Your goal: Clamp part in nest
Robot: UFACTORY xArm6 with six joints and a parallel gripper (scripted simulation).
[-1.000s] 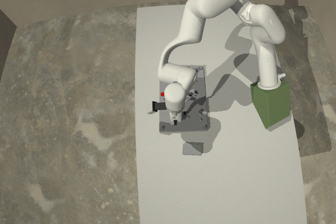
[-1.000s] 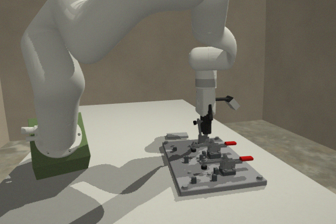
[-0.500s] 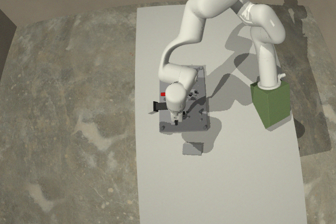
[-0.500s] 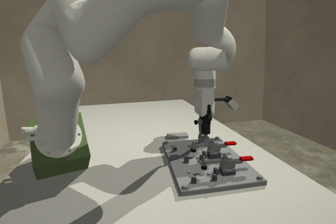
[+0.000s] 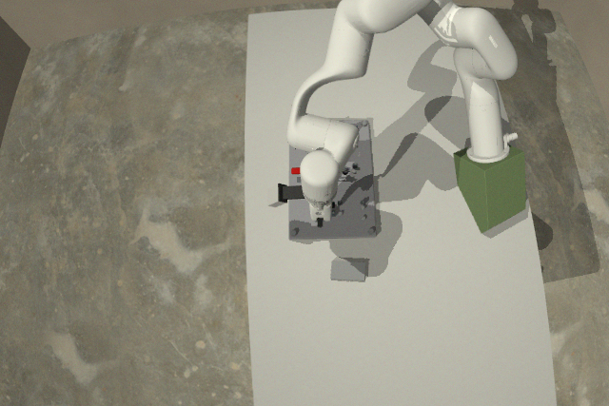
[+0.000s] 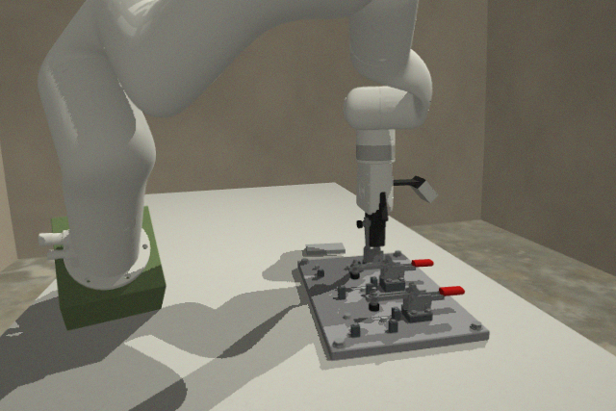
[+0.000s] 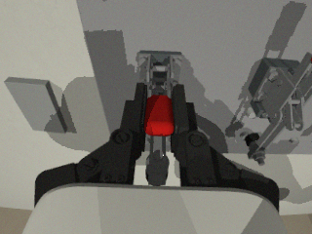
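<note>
The grey fixture plate (image 5: 339, 195) (image 6: 393, 305) carries three nests with toggle clamps. My gripper (image 7: 159, 98) (image 6: 374, 243) stands upright over the plate's nest nearest the part and is shut on that clamp's red handle (image 7: 158, 114), which points steeply up between the fingers. The two other clamps lie low with their red handles (image 6: 423, 262) (image 6: 451, 290) pointing off the plate's side. The part, a flat grey block (image 5: 350, 268) (image 6: 324, 248) (image 7: 36, 102), lies on the table just beside the plate's end, apart from it. In the overhead view my arm hides much of the plate.
The green base block (image 5: 491, 190) (image 6: 107, 277) of the arm stands at the table's side, well away from the plate. Small pads and blocks (image 6: 355, 329) stick up from the plate. The table edge runs close to the plate's handle side.
</note>
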